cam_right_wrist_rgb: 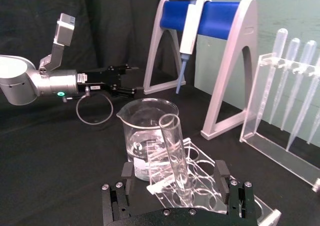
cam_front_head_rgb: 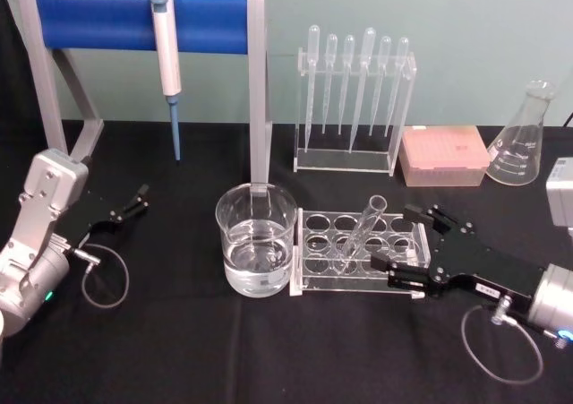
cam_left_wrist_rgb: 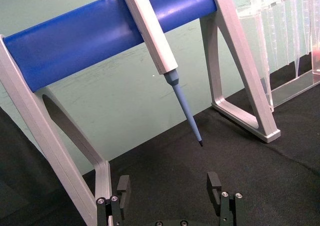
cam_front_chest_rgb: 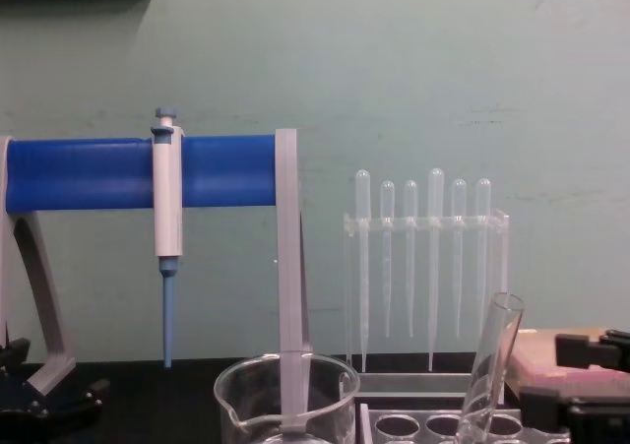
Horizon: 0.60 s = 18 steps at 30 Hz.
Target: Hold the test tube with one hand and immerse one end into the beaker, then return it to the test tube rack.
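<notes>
The test tube (cam_front_head_rgb: 365, 229) leans in a hole of the clear rack (cam_front_head_rgb: 315, 247), mouth up and tilted right. The beaker (cam_front_head_rgb: 256, 238), with clear liquid in it, stands just left of the rack. My right gripper (cam_front_head_rgb: 391, 236) is open at the rack's right side, one finger on each side of the tube's line and just short of it. In the right wrist view the test tube (cam_right_wrist_rgb: 175, 153) stands between the spread fingers (cam_right_wrist_rgb: 222, 172) without touching them, and the beaker (cam_right_wrist_rgb: 145, 131) sits beyond it. My left gripper (cam_front_head_rgb: 134, 202) rests open at the far left.
A blue-barred stand (cam_front_head_rgb: 143, 23) with a white-and-blue pipettor (cam_front_head_rgb: 166, 55) stands behind the beaker. A rack of pipettes (cam_front_head_rgb: 354, 108), a pink box (cam_front_head_rgb: 443, 156) and a conical flask (cam_front_head_rgb: 524, 140) line the back right. Black cloth (cam_front_head_rgb: 269, 350) covers the front.
</notes>
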Tool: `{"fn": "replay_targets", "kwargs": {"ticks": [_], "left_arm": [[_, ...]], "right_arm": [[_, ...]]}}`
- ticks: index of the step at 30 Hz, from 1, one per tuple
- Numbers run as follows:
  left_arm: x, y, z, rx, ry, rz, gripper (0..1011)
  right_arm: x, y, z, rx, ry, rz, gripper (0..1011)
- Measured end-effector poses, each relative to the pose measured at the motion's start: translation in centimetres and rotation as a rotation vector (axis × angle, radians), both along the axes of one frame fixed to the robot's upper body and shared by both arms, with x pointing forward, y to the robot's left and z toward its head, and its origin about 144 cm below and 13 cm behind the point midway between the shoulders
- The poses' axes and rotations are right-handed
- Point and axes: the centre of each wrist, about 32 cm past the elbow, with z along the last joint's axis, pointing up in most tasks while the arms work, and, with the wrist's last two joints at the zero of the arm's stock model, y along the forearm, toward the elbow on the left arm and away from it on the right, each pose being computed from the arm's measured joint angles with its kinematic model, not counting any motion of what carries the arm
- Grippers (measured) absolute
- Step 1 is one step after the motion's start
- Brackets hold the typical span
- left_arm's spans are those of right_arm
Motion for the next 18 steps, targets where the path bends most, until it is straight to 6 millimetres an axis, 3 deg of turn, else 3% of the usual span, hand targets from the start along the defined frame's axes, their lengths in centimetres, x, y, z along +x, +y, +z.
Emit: {"fn": "replay_targets", "kwargs": {"ticks": [18], "left_arm": [[0.0,0.0,0.0,0.000,0.000,0.000,1000]], "right_arm": [[2.5,2.1,-0.1,0.018,-0.014,0.031,1003]]}}
